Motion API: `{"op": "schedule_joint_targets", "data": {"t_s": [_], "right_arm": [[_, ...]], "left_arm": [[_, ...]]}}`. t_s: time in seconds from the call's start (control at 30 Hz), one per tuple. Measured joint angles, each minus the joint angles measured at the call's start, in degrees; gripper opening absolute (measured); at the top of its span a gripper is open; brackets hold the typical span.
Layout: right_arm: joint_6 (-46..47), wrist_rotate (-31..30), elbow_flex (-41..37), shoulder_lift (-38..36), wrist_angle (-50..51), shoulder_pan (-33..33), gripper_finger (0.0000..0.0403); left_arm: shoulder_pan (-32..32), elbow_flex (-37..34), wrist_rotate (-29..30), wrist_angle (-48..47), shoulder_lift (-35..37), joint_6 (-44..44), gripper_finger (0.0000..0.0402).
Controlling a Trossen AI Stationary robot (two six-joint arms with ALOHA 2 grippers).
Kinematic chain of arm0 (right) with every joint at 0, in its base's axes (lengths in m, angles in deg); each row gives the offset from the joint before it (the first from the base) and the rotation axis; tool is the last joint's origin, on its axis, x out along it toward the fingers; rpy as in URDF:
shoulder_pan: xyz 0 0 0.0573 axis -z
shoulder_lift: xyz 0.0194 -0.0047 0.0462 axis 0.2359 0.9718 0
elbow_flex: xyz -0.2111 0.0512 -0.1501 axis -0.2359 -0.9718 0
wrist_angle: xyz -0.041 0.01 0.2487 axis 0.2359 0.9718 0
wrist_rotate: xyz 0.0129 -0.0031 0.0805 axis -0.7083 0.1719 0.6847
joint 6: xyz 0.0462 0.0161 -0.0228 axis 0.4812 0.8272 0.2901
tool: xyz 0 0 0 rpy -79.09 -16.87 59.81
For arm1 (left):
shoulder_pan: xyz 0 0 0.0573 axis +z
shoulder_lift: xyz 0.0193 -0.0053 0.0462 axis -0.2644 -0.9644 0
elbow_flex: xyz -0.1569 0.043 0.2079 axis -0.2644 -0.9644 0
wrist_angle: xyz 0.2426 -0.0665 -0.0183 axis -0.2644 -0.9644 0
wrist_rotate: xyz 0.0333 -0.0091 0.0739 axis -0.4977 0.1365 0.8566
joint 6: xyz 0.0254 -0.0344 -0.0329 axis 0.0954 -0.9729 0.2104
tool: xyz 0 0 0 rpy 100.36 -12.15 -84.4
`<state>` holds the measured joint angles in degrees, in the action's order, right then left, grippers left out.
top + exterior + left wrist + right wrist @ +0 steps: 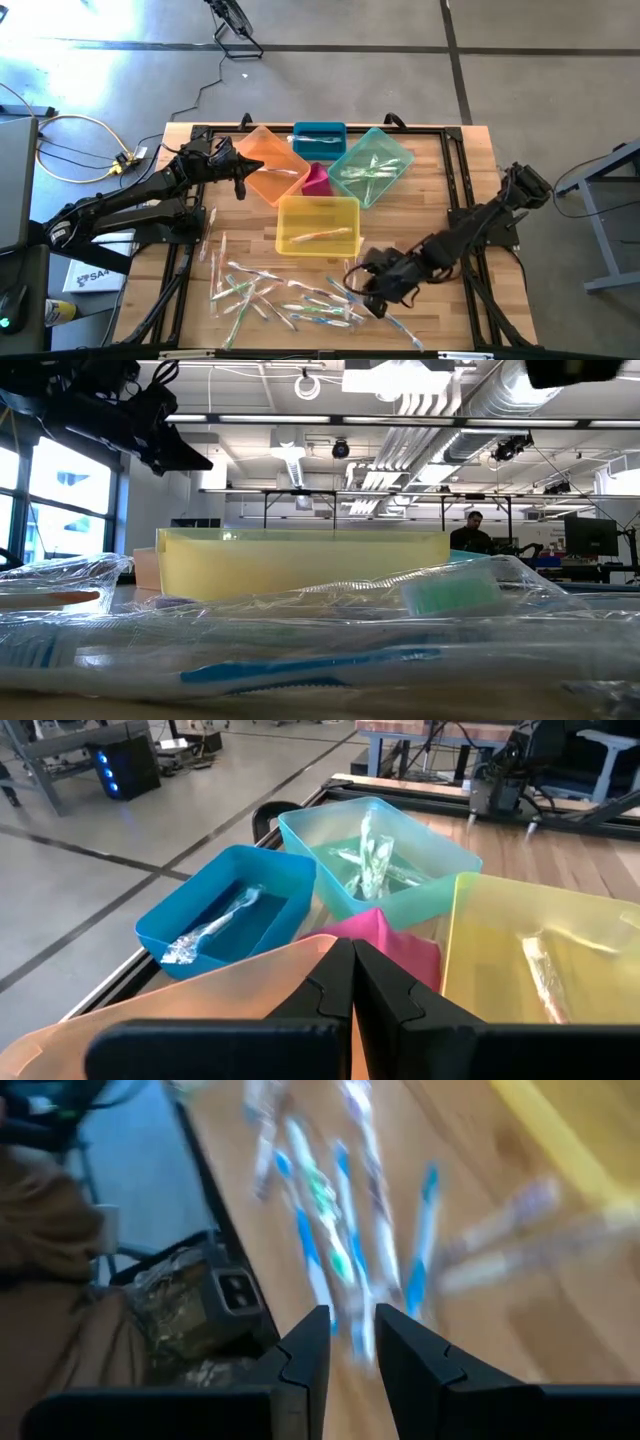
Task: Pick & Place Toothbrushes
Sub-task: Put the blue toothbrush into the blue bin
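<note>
While our left gripper [240,186] hangs closed and empty over the orange bin [268,166] at upper centre, our right gripper [362,287] hovers at lower right. Its fingers stand slightly apart above the toothbrushes [285,297] scattered along the bottom; it holds none.

Place: you're looking at a robotics lab or workshop hall.
Ceiling: exposed ducts [470,420] and strip lights [390,382] hang over you.
Floor: bare grey concrete [330,70] with seams.
Bench: wooden top [450,185] in a black frame.
Beyond: a person [470,532] among monitors [590,538]; loose cables [75,140].
</note>
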<state>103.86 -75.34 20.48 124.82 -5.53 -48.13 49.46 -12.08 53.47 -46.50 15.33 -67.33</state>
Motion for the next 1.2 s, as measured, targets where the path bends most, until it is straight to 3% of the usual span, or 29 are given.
{"op": "schedule_joint_targets", "data": {"t_s": [0.27, 0.53, 0.7, 0.93, 1.03, 1.2], "right_arm": [[21.84, 0.23, 0.0, 0.04, 12.51, -6.54, 0.0075], [36.97, 1.77, -0.02, 0.26, 16.88, -11.48, 0.0075], [40.09, 4.87, -0.02, 1.41, 17.34, -12.21, 0.0075], [40.32, 17.5, -0.09, 7.81, 16.28, -11.53, 0.0053], [40.3, 17.43, -0.11, 8.73, 14.62, -11.53, 0.0038], [40.22, 10.01, -0.11, 8.76, 10.87, -11.64, 0.0026]], "left_arm": [[0.0, 0.0, 0.02, 0.67, 0.0, 0.0, 0.0], [-0.02, 0.0, 0.07, 1.29, 0.02, 0.37, 0.0], [0.0, 0.0, 0.2, 3.66, 0.02, 0.46, 0.0], [-0.01, 0.0, 0.17, 5.51, 0.02, 1.3, 0.0], [-0.02, 0.0, 0.17, 5.52, 0.02, 2.52, 0.0], [-0.01, 0.0, 0.17, 5.54, 0.02, 3.04, 0.0]]}}
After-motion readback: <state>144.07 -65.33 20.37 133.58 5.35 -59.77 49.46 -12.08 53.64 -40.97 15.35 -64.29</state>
